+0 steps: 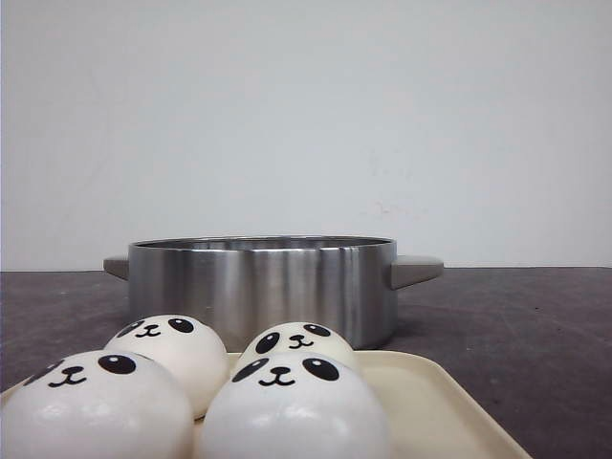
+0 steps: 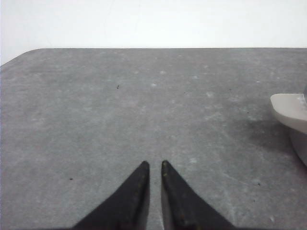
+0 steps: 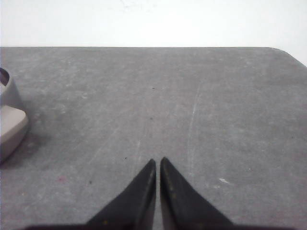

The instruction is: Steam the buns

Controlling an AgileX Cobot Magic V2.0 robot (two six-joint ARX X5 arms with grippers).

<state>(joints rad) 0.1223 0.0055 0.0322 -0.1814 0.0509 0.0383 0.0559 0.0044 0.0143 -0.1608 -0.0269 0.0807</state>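
Four white panda-faced buns sit on a cream tray [image 1: 440, 402] at the front: two near ones [image 1: 96, 406] [image 1: 292, 406] and two behind them [image 1: 170, 346] [image 1: 298, 340]. A steel pot [image 1: 263, 282] with grey handles stands just behind the tray. Neither gripper shows in the front view. My left gripper [image 2: 154, 164] is shut and empty over bare table, with a pot handle [image 2: 290, 110] off to one side. My right gripper [image 3: 158, 161] is shut and empty over bare table, with the other pot handle [image 3: 12, 125] at the frame edge.
The table [image 1: 535, 325] is dark grey and scuffed, with a plain white wall behind it. Its rounded far corners show in both wrist views.
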